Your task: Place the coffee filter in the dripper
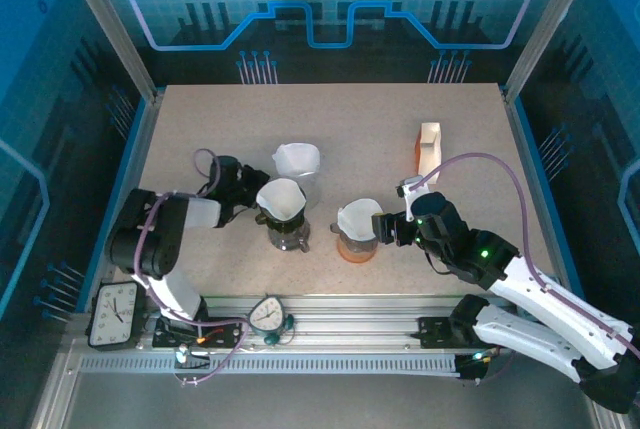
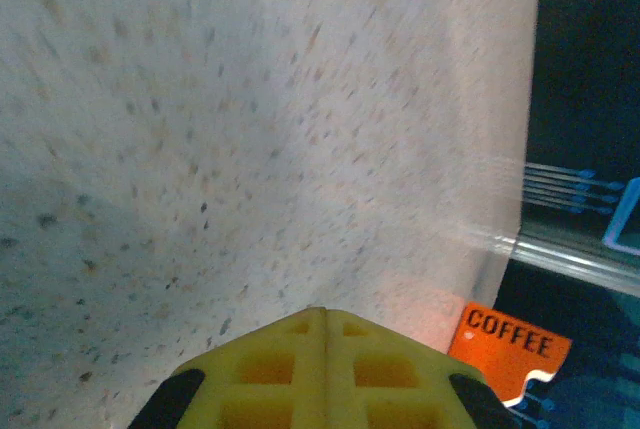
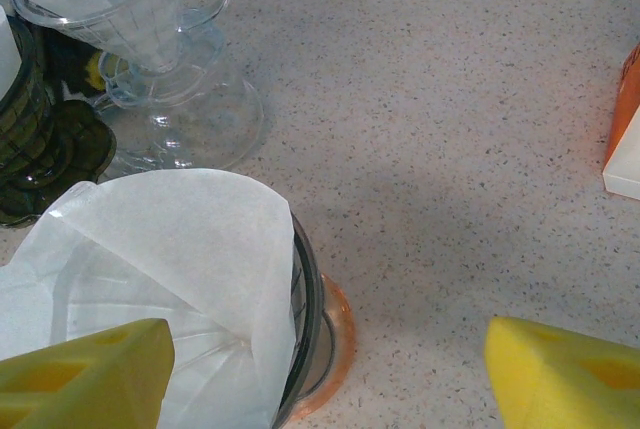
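Note:
Three drippers stand mid-table, each with a white paper filter in it: a clear one (image 1: 297, 161) at the back, a dark one (image 1: 282, 211), and an orange-based one (image 1: 357, 231). The orange dripper's coffee filter (image 3: 180, 279) leans up inside its dark rim. My right gripper (image 1: 386, 227) (image 3: 325, 379) is open at that dripper's right side, its left finger (image 3: 85, 379) over the filter and its right finger (image 3: 565, 374) over bare table. To the left of the dark dripper my left gripper (image 1: 248, 192) (image 2: 325, 314) is shut, its yellow fingers pressed together with nothing between them.
An orange coffee filter box (image 1: 429, 146) (image 2: 510, 347) stands at the back right. The clear dripper (image 3: 150, 39) and the dark dripper (image 3: 25, 129) sit close together left of the orange one. A clock (image 1: 112, 311) and a timer (image 1: 268, 314) lie by the near rail.

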Action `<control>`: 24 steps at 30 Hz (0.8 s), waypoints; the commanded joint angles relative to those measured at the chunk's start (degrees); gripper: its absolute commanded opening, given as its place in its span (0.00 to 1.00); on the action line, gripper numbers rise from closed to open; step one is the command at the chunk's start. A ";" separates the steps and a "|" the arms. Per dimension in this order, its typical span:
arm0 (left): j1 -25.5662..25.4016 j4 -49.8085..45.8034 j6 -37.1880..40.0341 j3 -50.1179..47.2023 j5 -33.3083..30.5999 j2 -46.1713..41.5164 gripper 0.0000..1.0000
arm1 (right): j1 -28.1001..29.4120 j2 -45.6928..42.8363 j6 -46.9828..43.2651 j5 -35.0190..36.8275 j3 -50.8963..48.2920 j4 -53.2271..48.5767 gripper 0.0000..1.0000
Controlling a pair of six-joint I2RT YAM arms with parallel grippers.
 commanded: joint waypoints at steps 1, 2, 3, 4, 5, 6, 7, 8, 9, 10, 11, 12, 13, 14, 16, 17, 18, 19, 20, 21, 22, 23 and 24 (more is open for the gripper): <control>1.18 -6.95 4.47 -0.35 -1.58 -8.01 0.13 | 0.15 -0.93 1.16 0.86 1.31 0.65 0.82; 1.29 -8.76 5.56 -0.14 -2.42 -10.27 0.17 | 0.16 -1.18 1.25 1.05 1.30 0.77 0.82; 1.41 -11.32 6.89 0.32 -3.52 -12.93 0.22 | 0.16 -1.54 1.33 1.49 1.31 0.85 0.82; 1.49 -14.43 8.70 1.17 -4.67 -15.57 0.29 | 0.16 -1.90 1.39 1.84 1.23 0.85 0.82; 1.52 -17.31 10.66 2.16 -5.96 -17.99 0.37 | 0.11 -2.15 1.38 2.10 1.20 0.88 0.83; 1.58 -21.24 13.06 3.66 -7.53 -20.42 0.47 | 0.10 -2.42 1.21 2.35 1.22 0.84 0.83; 1.57 -25.14 15.70 5.45 -9.18 -22.42 0.58 | 0.07 -2.64 1.12 2.49 1.22 0.80 0.83; 1.56 -28.41 17.91 7.14 -10.91 -23.87 0.71 | 0.05 -2.85 1.13 2.71 1.22 0.71 0.83; 1.53 -31.95 20.17 9.14 -12.96 -24.98 0.95 | 0.03 -3.09 1.12 2.84 1.07 0.78 0.84; 1.63 -35.30 22.22 11.18 -14.90 -25.46 0.99 | 0.01 -3.25 1.19 2.87 0.91 0.92 0.84; 1.80 -37.81 23.84 12.95 -16.53 -25.51 0.99 | 0.01 -3.44 1.20 2.77 0.81 1.05 0.84; 1.93 -40.32 25.96 14.99 -18.31 -25.13 0.99 | 0.01 -3.60 1.12 2.54 0.64 1.32 0.85; 2.12 -42.37 28.26 16.98 -20.38 -24.44 0.99 | -0.01 -3.71 1.11 2.35 0.53 1.47 0.85; 2.15 -44.23 30.60 18.65 -22.52 -23.61 0.99 | -0.02 -3.87 1.03 2.21 0.36 1.63 0.87; 2.12 -47.62 35.72 21.68 -27.32 -21.46 0.99 | -0.01 -4.19 0.86 1.99 0.08 1.93 0.91; 2.20 -48.48 38.94 22.61 -29.23 -20.30 0.99 | -0.01 -4.39 0.61 1.84 -0.09 2.11 0.92; 2.24 -47.50 42.66 22.24 -30.15 -19.51 0.99 | -0.01 -4.47 0.36 1.74 -0.20 2.20 0.94; 2.20 -45.66 45.70 21.16 -30.74 -19.18 0.99 | -0.01 -4.56 0.17 1.81 -0.23 2.16 0.95; 2.39 -43.11 48.97 19.78 -31.26 -19.08 0.99 | -0.01 -4.66 -0.20 1.75 -0.26 2.14 0.96; 2.55 -40.54 51.61 17.70 -32.21 -19.19 0.99 | -0.11 -4.75 -0.50 1.90 -0.33 2.18 0.96; 2.82 -38.64 53.53 16.02 -33.49 -19.30 0.99 | -0.15 -4.92 -0.67 1.98 -0.36 2.13 0.96; 3.05 -36.00 55.44 13.93 -35.34 -19.34 0.99 | -0.10 -5.07 -0.81 2.06 -0.36 2.11 0.96; 3.20 -32.90 57.51 11.70 -36.38 -19.34 0.99 | -0.10 -5.24 -1.02 2.08 -0.59 2.29 0.96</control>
